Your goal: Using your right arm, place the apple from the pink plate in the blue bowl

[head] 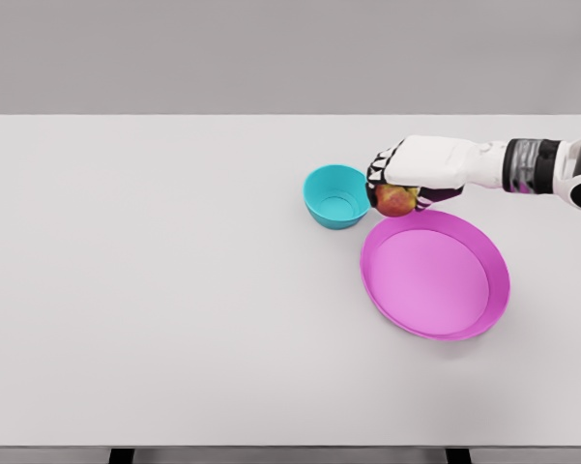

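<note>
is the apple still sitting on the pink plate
No, the right hand grips the apple above the table, between the blue bowl and the pink plate, which holds nothing.

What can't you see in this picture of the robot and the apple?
- Part of the apple, head view: the right hand wraps over its top and back.
- The fingers' tips, head view: tucked behind and under the apple.
- The right arm's upper part, head view: cut off by the right edge.
- The left arm: not in view.
- How high the apple hangs between the blue bowl and the pink plate: one view cannot tell.
</note>
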Action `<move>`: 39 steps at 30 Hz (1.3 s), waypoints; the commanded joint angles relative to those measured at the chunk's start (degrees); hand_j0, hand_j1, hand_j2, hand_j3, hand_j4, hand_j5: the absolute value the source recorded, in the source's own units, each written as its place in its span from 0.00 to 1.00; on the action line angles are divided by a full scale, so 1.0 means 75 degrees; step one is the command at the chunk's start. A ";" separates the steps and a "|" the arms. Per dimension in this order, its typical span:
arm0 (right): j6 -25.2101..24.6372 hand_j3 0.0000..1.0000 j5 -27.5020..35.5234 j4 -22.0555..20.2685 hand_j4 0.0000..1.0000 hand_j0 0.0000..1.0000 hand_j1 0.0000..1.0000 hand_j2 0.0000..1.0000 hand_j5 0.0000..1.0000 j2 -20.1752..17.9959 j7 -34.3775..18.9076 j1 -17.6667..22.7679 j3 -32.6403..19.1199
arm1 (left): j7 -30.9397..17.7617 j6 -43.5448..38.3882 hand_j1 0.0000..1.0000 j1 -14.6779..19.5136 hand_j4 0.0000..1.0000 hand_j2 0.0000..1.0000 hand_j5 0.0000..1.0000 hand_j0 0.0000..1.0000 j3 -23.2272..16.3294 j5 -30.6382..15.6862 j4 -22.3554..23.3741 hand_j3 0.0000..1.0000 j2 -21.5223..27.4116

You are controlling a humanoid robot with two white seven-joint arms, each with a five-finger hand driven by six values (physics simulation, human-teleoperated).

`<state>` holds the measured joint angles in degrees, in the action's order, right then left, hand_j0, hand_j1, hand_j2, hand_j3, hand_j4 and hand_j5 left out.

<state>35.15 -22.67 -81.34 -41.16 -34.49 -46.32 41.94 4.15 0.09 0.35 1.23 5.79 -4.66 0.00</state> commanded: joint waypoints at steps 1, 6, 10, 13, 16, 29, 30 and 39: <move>-0.0019 0.40 0.0034 0.0217 0.40 0.40 0.40 0.40 0.40 0.0156 -0.0007 0.0000 -0.0003 | -0.0002 0.0000 1.00 0.0000 1.00 1.00 1.00 1.00 0.0000 0.0001 0.0000 1.00 0.0000; -0.0019 0.40 0.0022 0.0638 0.40 0.40 0.40 0.40 0.40 0.0484 -0.0007 -0.0269 0.0021 | 0.0009 0.0000 1.00 0.0000 1.00 1.00 1.00 1.00 0.0000 0.0001 0.0000 1.00 0.0000; -0.0019 0.40 0.0022 0.0955 0.40 0.40 0.40 0.40 0.40 0.0718 -0.0018 -0.0445 0.0021 | -0.0002 0.0000 1.00 0.0000 1.00 1.00 1.00 1.00 0.0000 0.0001 0.0000 1.00 0.0000; -0.0019 0.40 0.0011 0.1025 0.40 0.40 0.40 0.40 0.40 0.0894 -0.0018 -0.0492 0.0021 | -0.0002 0.0000 1.00 0.0000 1.00 1.00 1.00 1.00 0.0000 0.0001 0.0000 1.00 0.0000; -0.0019 0.40 -0.0083 0.1295 0.40 0.40 0.40 0.40 0.40 0.1140 -0.0018 -0.0574 0.0044 | 0.0009 0.0000 1.00 0.0000 1.00 1.00 1.00 1.00 0.0000 0.0001 0.0000 1.00 0.0000; -0.0019 0.40 -0.0505 0.2619 0.40 0.40 0.40 0.40 0.40 0.2031 -0.0007 -0.1031 0.0407 | -0.0002 0.0000 1.00 0.0000 1.00 1.00 1.00 1.00 0.0000 0.0001 0.0000 1.00 0.0000; -0.0019 0.40 -0.0505 0.2631 0.40 0.40 0.40 0.40 0.40 0.2113 -0.0007 -0.1043 0.0442 | -0.0002 0.0000 1.00 0.0000 1.00 1.00 1.00 1.00 0.0000 0.0001 0.0000 1.00 0.0000; -0.0019 0.93 -0.0587 0.2795 0.93 0.93 0.93 0.93 0.93 0.2265 -0.0007 -0.1102 0.0618 | -0.0002 0.0000 1.00 0.0000 1.00 1.00 1.00 1.00 0.0000 0.0001 0.0000 1.00 0.0000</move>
<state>35.16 -27.30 -60.59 -24.36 -34.58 -54.58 46.52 4.15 0.10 0.35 1.23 5.79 -4.66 0.00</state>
